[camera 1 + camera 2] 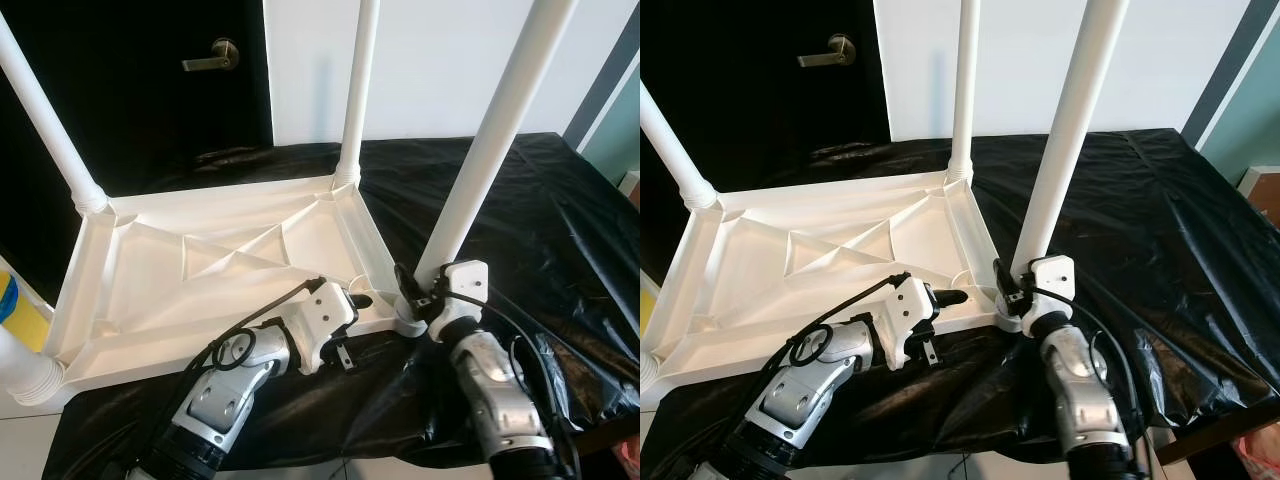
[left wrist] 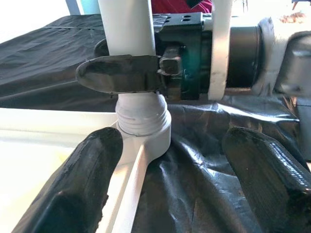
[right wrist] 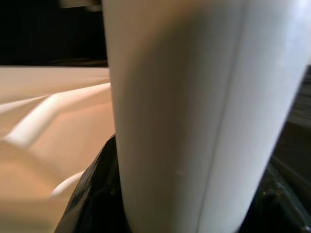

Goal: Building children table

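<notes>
Left eye view: white table top [image 1: 210, 255] upside down, ribbed, 4 legs upright.

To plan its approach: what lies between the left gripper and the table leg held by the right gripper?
Bare black cloth and a corner of the tabletop, seen in the left wrist view.

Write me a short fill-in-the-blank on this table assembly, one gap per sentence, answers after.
1. The white tabletop lies upside down on a ____ plastic sheet.
2. The right gripper is shut on the near leg just above its ____ end.
3. The left gripper, fingers ____, points at that leg's base.

Answers: black; threaded; open
</notes>
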Motion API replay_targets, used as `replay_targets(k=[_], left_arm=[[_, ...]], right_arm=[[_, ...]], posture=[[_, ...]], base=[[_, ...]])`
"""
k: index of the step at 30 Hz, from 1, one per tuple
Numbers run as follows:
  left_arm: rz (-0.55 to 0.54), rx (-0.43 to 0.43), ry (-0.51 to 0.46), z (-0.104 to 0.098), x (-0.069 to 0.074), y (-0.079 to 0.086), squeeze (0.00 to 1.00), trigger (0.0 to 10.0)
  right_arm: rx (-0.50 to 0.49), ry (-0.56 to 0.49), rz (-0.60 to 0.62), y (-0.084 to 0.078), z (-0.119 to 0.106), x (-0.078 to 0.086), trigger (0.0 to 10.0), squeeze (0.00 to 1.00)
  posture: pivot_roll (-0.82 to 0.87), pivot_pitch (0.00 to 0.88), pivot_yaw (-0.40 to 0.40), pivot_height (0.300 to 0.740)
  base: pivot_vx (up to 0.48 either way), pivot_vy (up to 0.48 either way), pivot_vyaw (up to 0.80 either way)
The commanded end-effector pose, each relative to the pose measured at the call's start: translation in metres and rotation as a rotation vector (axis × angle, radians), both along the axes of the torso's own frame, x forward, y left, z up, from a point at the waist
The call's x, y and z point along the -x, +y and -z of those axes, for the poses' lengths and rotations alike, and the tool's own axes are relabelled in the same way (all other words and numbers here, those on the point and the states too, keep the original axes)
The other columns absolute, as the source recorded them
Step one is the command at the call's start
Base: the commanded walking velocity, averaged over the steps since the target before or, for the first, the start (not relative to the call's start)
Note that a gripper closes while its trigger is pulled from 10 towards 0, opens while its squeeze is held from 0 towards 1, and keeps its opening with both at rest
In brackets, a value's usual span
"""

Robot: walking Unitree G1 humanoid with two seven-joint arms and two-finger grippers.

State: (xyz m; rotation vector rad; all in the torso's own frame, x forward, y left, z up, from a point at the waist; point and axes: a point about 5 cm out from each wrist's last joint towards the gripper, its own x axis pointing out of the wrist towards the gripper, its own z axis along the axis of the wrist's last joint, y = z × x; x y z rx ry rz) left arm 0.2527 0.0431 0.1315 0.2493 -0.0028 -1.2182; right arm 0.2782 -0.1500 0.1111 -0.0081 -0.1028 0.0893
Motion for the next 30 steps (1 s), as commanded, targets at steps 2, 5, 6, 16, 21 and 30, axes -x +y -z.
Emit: replay_targets(k=[2,5,6,16,21,30], left_arm=[[0.004,-0.014,-0.016,-0.001,-0.003,0.000,0.00,10.0],[-0.001,-0.012,-0.016,-0.002,-0.004,0.001,0.00,10.0],[-0.001,-0.012,-0.016,-0.002,-0.004,0.001,0.00,10.0],[0.013,-0.020,-0.025,-0.003,-0.007,0.000,0.00,10.0],[0.019,0.002,-0.015,-0.003,-0.006,-0.004,0.00,10.0],[0.010,0.000,-0.024,-0.004,-0.008,-0.003,0.00,10.0]], right_arm=[[0.002,0.130,0.183,-0.012,0.025,0.008,10.0,0.00],[-0.018,0.134,0.196,-0.006,0.027,0.010,10.0,0.00],[-0.018,0.134,0.196,-0.006,0.027,0.010,10.0,0.00],[-0.013,0.081,0.186,-0.001,0.018,0.008,10.0,0.00],[-0.036,0.028,0.147,-0.007,0.010,0.010,10.0,1.00],[-0.020,-0.015,0.001,-0.022,0.003,0.012,10.0,1.00]], posture=[[-0.03,0.000,-0.003,0.740],[-0.03,0.000,-0.001,0.740],[-0.03,0.000,-0.001,0.740],[-0.04,0.000,0.001,0.740],[-0.05,0.000,-0.002,0.740],[-0.04,0.000,-0.002,0.740]], base=[[0.000,0.000,0.00],[0.000,0.000,0.00],[0.000,0.000,0.00],[0.000,0.000,0.00],[0.000,0.000,0.00],[0.000,0.000,0.00]])
